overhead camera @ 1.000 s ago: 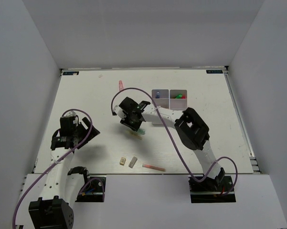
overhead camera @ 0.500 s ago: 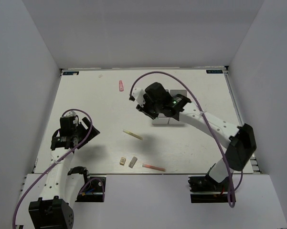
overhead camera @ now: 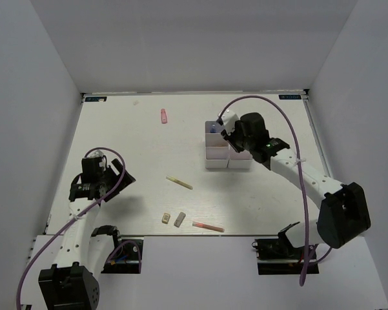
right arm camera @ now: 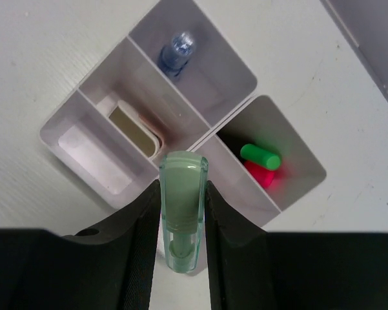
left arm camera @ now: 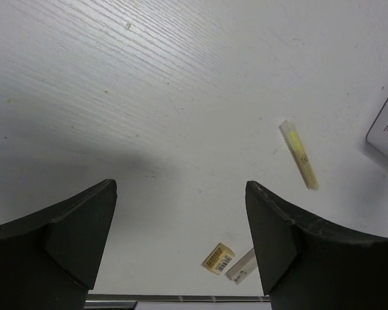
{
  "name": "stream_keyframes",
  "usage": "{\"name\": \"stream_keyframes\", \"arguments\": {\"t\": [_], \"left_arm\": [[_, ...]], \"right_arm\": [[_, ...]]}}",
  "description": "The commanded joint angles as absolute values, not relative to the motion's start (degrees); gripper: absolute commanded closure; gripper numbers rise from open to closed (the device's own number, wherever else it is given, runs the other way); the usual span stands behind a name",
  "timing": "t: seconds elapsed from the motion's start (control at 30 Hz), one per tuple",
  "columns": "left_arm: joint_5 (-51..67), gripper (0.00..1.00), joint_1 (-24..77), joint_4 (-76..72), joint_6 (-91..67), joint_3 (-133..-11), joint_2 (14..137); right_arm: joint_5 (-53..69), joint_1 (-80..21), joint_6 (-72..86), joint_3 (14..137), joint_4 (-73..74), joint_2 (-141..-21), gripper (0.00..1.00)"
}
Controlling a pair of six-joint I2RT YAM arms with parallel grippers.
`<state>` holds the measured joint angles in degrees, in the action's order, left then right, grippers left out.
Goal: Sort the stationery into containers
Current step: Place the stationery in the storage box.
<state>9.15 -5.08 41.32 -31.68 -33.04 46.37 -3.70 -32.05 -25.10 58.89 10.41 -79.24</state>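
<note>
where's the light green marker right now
In the right wrist view, the light green marker is clamped in the right end effector, hanging over the white compartment box near the cell holding a green cap.

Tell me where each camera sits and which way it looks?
Top external: above and behind the robot, looking down on the white table; left arm and right arm show.
Left wrist: on the left arm, looking down through the open left gripper at a thin yellow pen, beige eraser and grey eraser.
Right wrist: on the right arm, looking down past the right gripper, shut on a pastel green marker, into the white compartmented plastic box.
Shared: top and left wrist both show the pen; top and right wrist, the box.
</note>
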Motion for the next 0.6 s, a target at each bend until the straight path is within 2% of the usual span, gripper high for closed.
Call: {"name": "stream_keyframes", "arguments": {"t": [0.0,0.2,0.37,0.57], "left_arm": [[10.0,0.09,-5.1,40.2,-30.9,-32.5,46.4],[10.5,0.09,-5.4,40.3,-30.8,-32.5,47.2],[10.7,0.09,-5.4,40.3,-30.7,-32.7,48.0],[10.8,0.09,-5.3,40.2,-30.3,-32.7,49.0]], "right_arm": [[6.0,-29.3,-25.4,58.8,0.9,-78.7,1.0],[16.8,-24.0,-25.8,59.4,-3.6,-82.2,1.0],[30.5,-20.4,-27.9,57.7,-6.3,-83.0,1.0],[38.0,-16.3,-32.6,54.3,-10.4,-83.0,1.0]]}}
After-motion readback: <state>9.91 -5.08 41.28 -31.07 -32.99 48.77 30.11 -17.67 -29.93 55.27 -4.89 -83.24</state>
